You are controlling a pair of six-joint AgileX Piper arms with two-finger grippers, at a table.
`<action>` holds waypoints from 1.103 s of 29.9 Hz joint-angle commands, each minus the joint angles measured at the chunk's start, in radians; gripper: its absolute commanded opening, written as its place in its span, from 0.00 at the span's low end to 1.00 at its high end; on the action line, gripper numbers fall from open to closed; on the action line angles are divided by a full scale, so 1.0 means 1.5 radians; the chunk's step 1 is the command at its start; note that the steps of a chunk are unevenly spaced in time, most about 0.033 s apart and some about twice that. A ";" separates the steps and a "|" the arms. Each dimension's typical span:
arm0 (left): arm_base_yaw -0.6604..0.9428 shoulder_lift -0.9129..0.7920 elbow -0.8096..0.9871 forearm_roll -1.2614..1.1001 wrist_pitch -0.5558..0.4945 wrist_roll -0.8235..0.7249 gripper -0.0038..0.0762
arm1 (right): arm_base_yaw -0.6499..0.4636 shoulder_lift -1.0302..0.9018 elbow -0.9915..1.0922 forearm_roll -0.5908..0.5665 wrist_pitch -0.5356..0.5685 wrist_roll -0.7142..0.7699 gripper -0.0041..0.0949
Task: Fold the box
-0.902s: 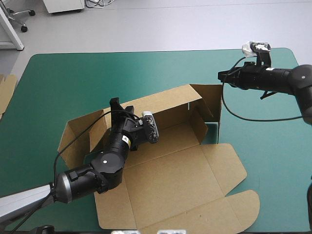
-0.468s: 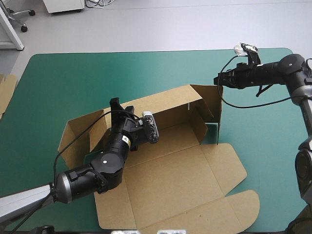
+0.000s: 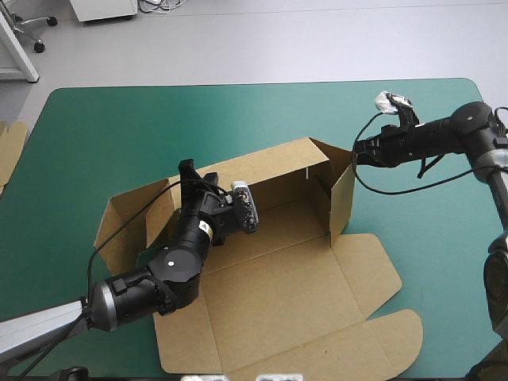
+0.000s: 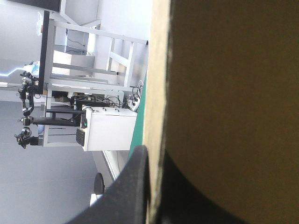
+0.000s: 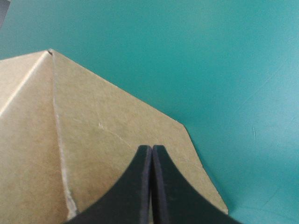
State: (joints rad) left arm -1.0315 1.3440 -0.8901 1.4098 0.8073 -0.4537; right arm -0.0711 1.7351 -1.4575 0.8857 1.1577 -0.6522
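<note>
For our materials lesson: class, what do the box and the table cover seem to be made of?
The box: brown board, probably cardboard, with a matt finish; scored creases and a pale raw cut edge show. The table cover: a teal-green, smooth, faintly sheened sheet, perhaps vinyl or rubber; the right wrist view shows fine scuffs, but the material stays uncertain.

The raised end wall of the box [image 3: 270, 270] blocks my right gripper [image 3: 356, 151] inward; the teal-green cover [image 3: 429, 214] behind and beside it lies open.

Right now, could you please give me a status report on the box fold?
Left gripper shut on the box, at its back wall. Right gripper shut, against the side wall. Lid flat. Spare board at left edge of the table.
</note>
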 commanded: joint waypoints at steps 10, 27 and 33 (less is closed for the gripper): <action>-0.002 -0.017 -0.022 0.011 -0.005 -0.019 0.03 | -0.001 -0.082 0.125 0.114 -0.038 -0.171 0.01; -0.002 -0.017 -0.022 0.010 -0.005 -0.033 0.03 | 0.056 -0.123 0.133 0.060 -0.056 -0.169 0.02; -0.002 -0.017 -0.022 0.011 -0.011 -0.036 0.03 | 0.059 -0.149 0.164 0.058 -0.095 -0.179 0.02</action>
State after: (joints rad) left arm -1.0315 1.3440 -0.8901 1.4098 0.8073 -0.4757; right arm 0.0132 1.5713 -1.2035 0.9306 1.0279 -0.9025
